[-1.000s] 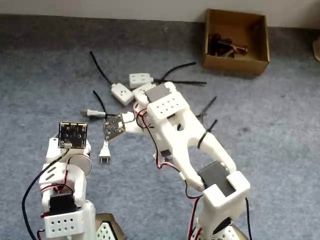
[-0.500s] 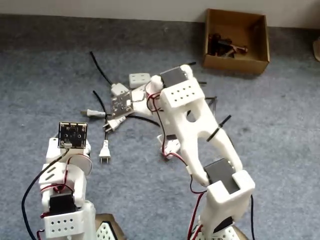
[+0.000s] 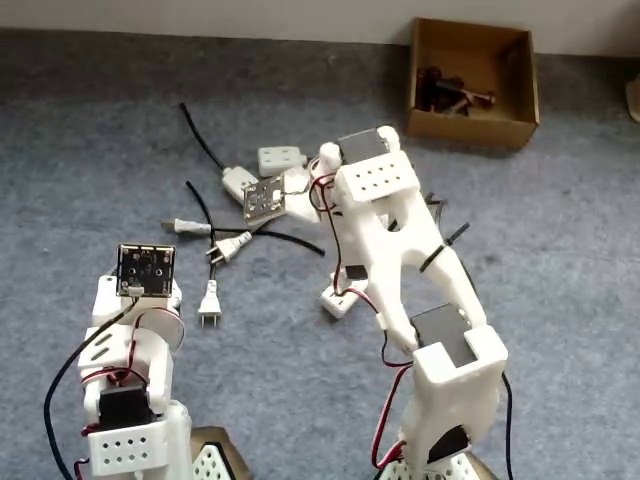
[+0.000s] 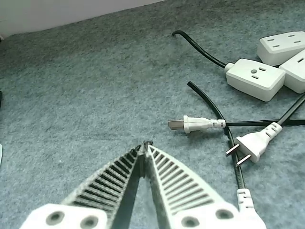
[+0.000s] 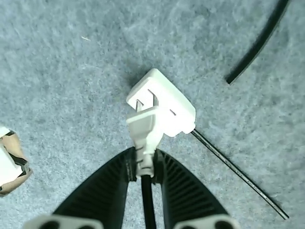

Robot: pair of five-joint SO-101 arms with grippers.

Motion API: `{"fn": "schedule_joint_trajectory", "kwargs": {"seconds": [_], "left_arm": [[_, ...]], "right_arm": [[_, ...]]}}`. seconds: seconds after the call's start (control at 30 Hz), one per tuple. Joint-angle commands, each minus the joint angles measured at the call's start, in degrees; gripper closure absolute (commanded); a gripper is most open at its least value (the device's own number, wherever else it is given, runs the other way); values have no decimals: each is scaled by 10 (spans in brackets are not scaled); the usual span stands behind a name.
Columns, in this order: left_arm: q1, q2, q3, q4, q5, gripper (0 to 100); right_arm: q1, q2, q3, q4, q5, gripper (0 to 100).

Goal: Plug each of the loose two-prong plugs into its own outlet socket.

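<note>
While snug around plug (image 5: 144,130), hand (image 5: 144,160) (right)

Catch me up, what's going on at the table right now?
The right gripper is shut on a white two-prong plug, with its prongs at the slots of a white outlet socket lying on the carpet; the plug is not fully seated. The left gripper is shut and empty above the carpet, near loose plugs and spare sockets.
</note>
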Motion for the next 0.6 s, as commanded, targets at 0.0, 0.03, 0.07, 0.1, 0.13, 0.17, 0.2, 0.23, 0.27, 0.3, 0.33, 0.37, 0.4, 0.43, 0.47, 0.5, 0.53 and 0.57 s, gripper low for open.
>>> {"fn": "schedule_joint_trajectory", "kwargs": {"seconds": [0.0, 0.03, 0.07, 0.1, 0.13, 0.17, 0.2, 0.23, 0.27, 0.3, 0.33, 0.37, 0.4, 0.43, 0.47, 0.5, 0.53, 0.57], "left_arm": [[11, -7, -3, -14, -5, 993], [11, -7, -3, -14, -5, 993], [11, -7, -3, -14, -5, 993], [11, -7, -3, -14, -5, 993], [11, -7, -3, -14, -5, 993], [11, -7, -2, -14, -5, 993], [11, -7, -2, -14, -5, 993], [11, -7, -2, -14, -5, 993], [11, -7, -2, -14, -5, 993], [11, -7, -2, -14, -5, 993], [7, -7, -2, -14, -5, 993], [7, -7, -2, -14, -5, 993], [7, -7, -2, -14, -5, 993], [8, -7, -2, -14, -5, 993], [7, -7, -2, -14, -6, 993], [7, -7, -2, -15, -6, 993], [7, -7, -2, -15, -6, 993], [7, -7, -2, -19, -6, 993]], "right_arm": [[7, -10, -32, 6, 27, 993], [7, -10, -33, 6, 30, 993], [7, -11, -33, 7, 30, 993], [8, -11, -33, 7, 30, 993], [9, -11, -33, 7, 30, 993], [13, -11, -33, 7, 30, 993], [15, -11, -33, 7, 31, 993], [15, -11, -33, 6, 31, 993], [15, -11, -33, 6, 30, 993], [13, -11, -33, 6, 28, 993], [11, -11, -33, 6, 26, 993], [5, -11, -33, 6, 15, 993], [-3, -11, -33, 6, -6, 993], [-13, -11, -33, 3, -28, 993], [-23, -11, -33, 3, -46, 993], [-30, -11, -33, 3, -52, 993], [-31, -11, -33, 2, -49, 993], [-32, -10, -33, 2, -45, 993]]}}
